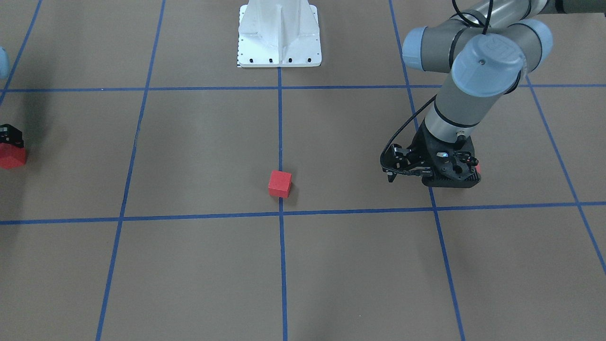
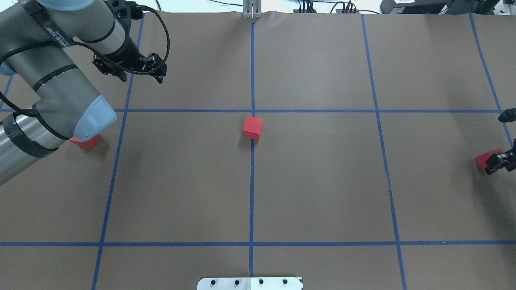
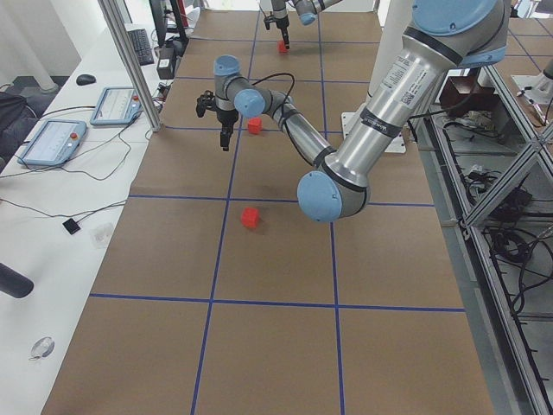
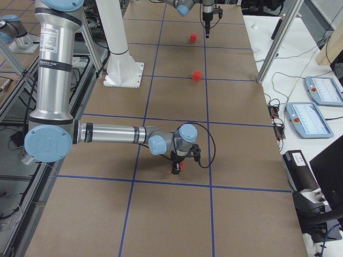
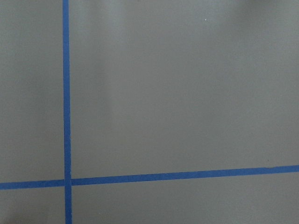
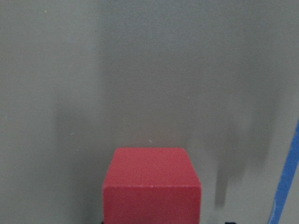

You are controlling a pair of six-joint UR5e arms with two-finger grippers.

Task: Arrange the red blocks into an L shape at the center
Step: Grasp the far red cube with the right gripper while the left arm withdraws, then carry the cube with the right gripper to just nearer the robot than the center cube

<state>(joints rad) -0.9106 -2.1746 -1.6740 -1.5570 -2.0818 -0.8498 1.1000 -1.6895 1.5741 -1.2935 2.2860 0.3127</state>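
Observation:
One red block [image 2: 252, 127] sits just robot-side of the center crossing [image 2: 252, 110]; it also shows in the front view [image 1: 279, 183]. A second red block [image 2: 84, 141] lies at the left, partly hidden under my left arm's wrist. My left gripper [image 2: 131, 70] hangs empty above the paper, far side of that block, and looks open; no fingers show in its wrist view. The third red block [image 2: 485, 158] rests at the right edge. My right gripper [image 2: 498, 161] is down around it, jaws open, and the block fills the bottom of the right wrist view [image 6: 152, 186].
The white robot base plate [image 1: 279, 35] stands at the robot side of the middle line. Blue tape lines [image 5: 66, 93] divide the brown paper into large squares. Tablets and cables lie off the paper on the operators' side [image 3: 56, 138].

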